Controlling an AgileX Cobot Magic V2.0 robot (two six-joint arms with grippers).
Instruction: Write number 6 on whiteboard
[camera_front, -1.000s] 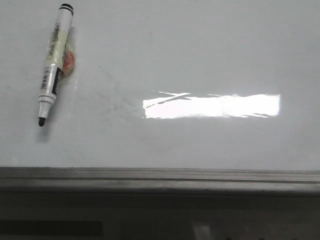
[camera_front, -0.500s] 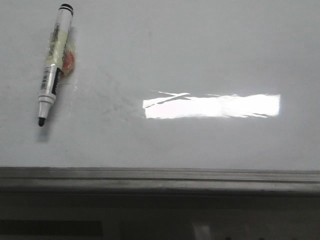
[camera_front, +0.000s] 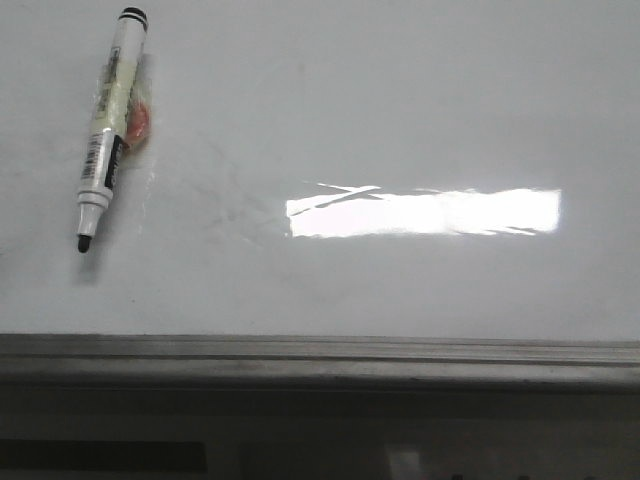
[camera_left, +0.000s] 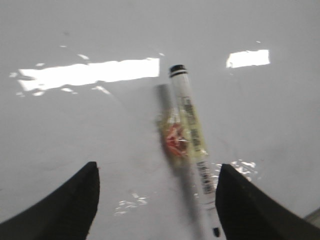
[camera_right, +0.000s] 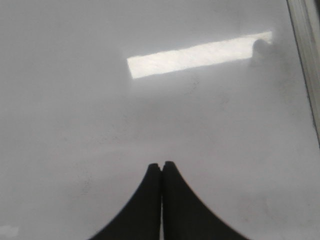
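The whiteboard (camera_front: 420, 110) fills the front view, glossy white with a bright light reflection and faint grey smudges. No drawn number 6 shows on it. An uncapped marker (camera_front: 105, 125) with a white barrel, tape and an orange patch lies at the board's far left, black tip toward the rail. In the left wrist view my left gripper (camera_left: 157, 172) is open above the board, and the marker (camera_left: 192, 142) lies between the fingers, close to one finger (camera_left: 245, 205). My right gripper (camera_right: 161, 165) is shut and empty over bare board. Neither gripper shows in the front view.
A grey metal edge rail (camera_front: 320, 355) runs along the board's near edge, with dark space below it. The rail also shows in the right wrist view (camera_right: 306, 45).
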